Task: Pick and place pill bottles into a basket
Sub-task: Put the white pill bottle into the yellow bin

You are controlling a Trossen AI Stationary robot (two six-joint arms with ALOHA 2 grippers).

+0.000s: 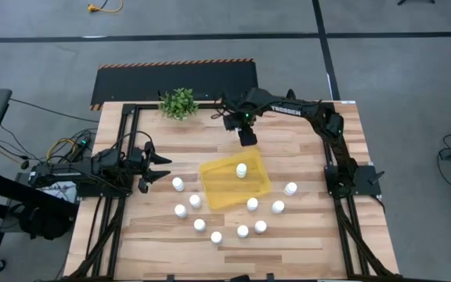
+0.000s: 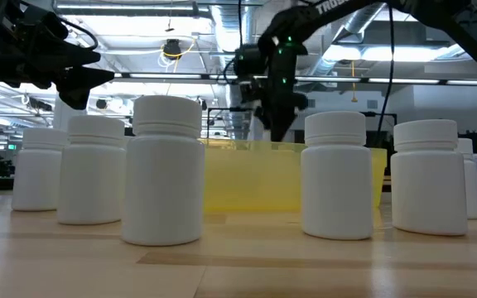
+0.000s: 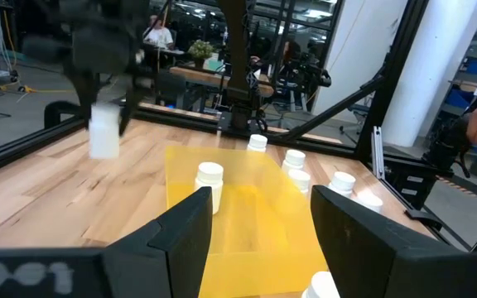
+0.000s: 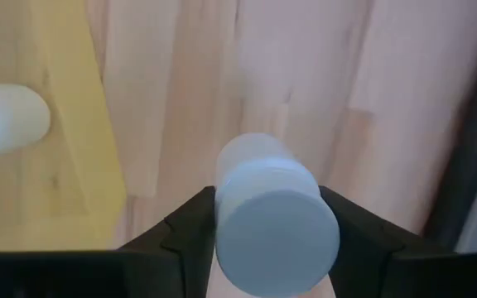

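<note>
1. Presently the right gripper (image 4: 267, 217) sat above bare worktop (image 1: 304, 141) just off the far edge of the basket (image 1: 221, 188), its jaws clamped on one pill bottle (image 4: 270, 207) around the cap; a release here would have dropped it outside the low wall
2. Grip looked high on the bottle, so a tilt or slip during the carry seemed possible
3. One bottle in the basket (image 1: 241, 170) stood upright near the far side; a careless set-down could have knocked it over
4. Left gripper (image 1: 156, 171) waited at the worktop's left, jaws partly apart and empty, near the loose bottles (image 1: 178, 184); any reach while the right arm crossed risked a clash
5. Remaining bottles stood in an arc around the left, front and right of the basket, so neighbours could be toppled
</note>
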